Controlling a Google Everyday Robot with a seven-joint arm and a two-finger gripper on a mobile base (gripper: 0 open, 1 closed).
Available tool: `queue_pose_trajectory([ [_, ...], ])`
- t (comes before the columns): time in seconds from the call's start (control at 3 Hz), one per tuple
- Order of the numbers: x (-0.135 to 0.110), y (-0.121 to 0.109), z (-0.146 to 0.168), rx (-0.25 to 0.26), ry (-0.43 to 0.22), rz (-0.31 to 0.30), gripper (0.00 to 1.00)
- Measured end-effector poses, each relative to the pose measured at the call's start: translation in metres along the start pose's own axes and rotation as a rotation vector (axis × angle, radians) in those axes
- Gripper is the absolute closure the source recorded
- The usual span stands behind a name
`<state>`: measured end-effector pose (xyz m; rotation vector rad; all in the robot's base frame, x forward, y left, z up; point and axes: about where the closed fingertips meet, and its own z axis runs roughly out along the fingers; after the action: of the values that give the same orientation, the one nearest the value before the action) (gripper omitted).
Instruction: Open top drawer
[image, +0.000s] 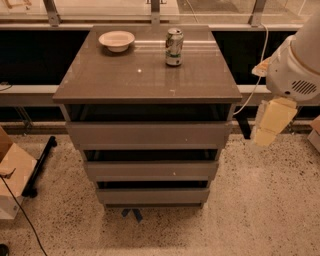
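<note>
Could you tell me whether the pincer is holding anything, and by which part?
Nothing visible: the pincer hangs right of the top drawer, touching nothing.

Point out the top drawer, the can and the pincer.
top drawer (148, 134): camera view, middle of its flat front.
can (174, 47): camera view, middle of its side.
pincer (266, 129): camera view, its cream tip, right of the top drawer.

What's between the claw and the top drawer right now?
Camera view: the claw hangs right of the top drawer, apart from it. Between them only a white cable, a dark post and bare floor.
</note>
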<state>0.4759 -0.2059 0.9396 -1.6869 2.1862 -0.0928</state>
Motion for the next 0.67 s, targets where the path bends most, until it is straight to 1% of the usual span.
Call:
queue_pose_trajectory([
  [0.33, -0.001, -0.005, 0.031, -0.012, -0.025, 0.006, 0.00],
  [0.67, 0.000, -0.009, 0.048, -0.026, -0.035, 0.009, 0.00],
])
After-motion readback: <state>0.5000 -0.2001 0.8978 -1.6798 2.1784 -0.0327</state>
